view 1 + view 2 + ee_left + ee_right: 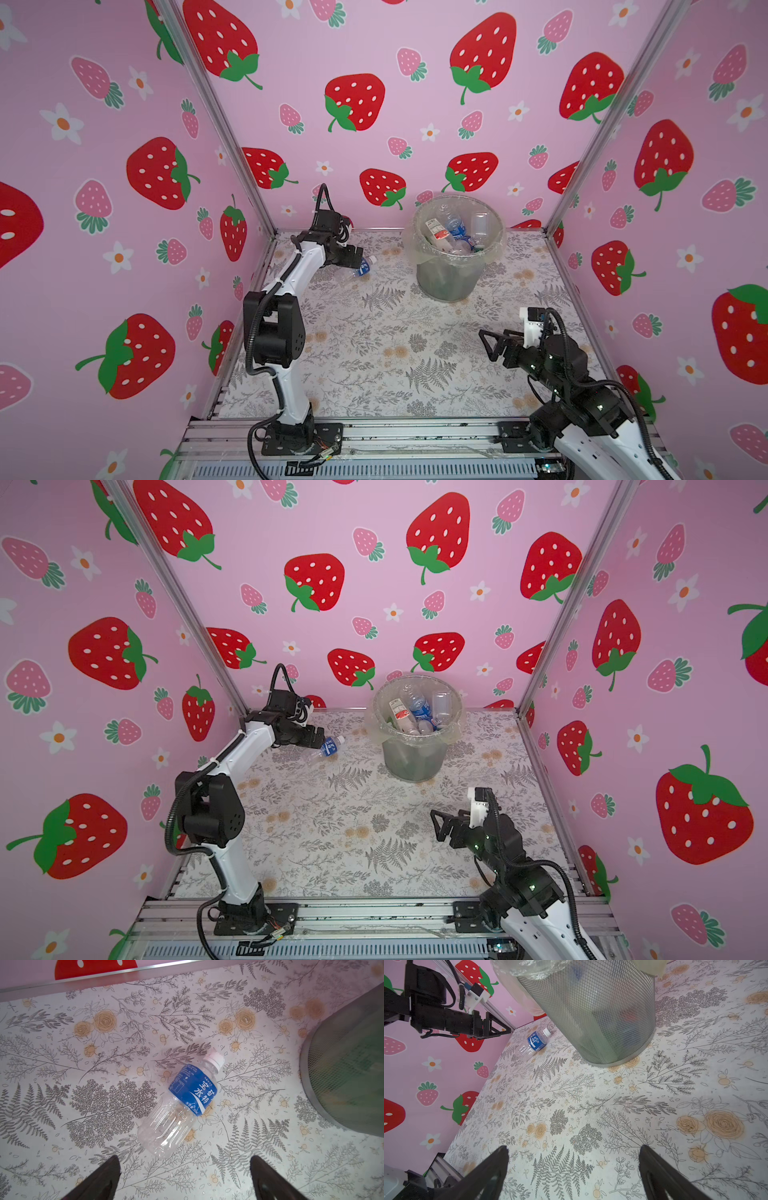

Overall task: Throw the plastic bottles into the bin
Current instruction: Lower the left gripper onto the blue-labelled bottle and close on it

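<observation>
Near the bin [451, 279], one bottle [362, 268].

A fern-and-rose printed counter [374, 332] sits enclosed by pink strawberry-patterned walls [415, 124], joined at corners by aluminium frame posts [217, 112].

A: Bin [591, 1012] wall, top middle of the right wrist view?
B: Fine metal mesh, grey, matt. Bag [529, 968] over its rim: thin clear plastic, crinkly, shiny.
A: Bottle [178, 1109], centre of the left wrist view?
B: Clear plastic, ribbed, glossy. Label [193, 1088]: blue film w/ slight sheen. Cap [215, 1058]: white plastic, ridged.
A: Table [83, 1064]?
B: Smooth printed sheet, leaf & rose pattern, low sheen.
A: Walls [374, 41], rails [374, 434]?
B: Walls: flat matt print. Rails, bottom of a top view: bare grooved metal, dull silver.
A: Arms?
B: Left arm [291, 390]: glossy white plastic shells, matt black joints. Left pincer [186, 1160] & right pincer [574, 1147]: black, matt, plastic by the look.
</observation>
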Controlling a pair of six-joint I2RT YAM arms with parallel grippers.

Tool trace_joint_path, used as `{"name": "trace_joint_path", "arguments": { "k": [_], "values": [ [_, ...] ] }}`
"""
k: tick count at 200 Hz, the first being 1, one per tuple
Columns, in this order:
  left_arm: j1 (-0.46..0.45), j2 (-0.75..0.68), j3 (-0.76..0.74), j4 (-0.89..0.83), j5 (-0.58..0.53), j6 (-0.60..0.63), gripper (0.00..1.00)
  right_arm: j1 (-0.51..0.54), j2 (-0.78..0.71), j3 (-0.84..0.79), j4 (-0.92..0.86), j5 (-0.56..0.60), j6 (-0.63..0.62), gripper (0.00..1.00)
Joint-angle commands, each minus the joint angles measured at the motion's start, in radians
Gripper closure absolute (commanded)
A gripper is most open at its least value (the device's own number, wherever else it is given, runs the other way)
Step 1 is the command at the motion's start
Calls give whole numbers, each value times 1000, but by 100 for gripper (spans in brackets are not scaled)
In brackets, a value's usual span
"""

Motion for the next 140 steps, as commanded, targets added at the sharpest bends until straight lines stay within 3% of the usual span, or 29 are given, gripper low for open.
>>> {"name": "trace_joint_path", "arguments": {
  "k": [1, 140],
  "values": [
    [0, 59, 70, -46, -20, 53, 1, -3, 0, -8, -1, 1, 6, 1],
    [-25, 200, 83, -40, -121, 87, 1, -3, 22, -11, 3, 1, 2, 1]
  ]
}}
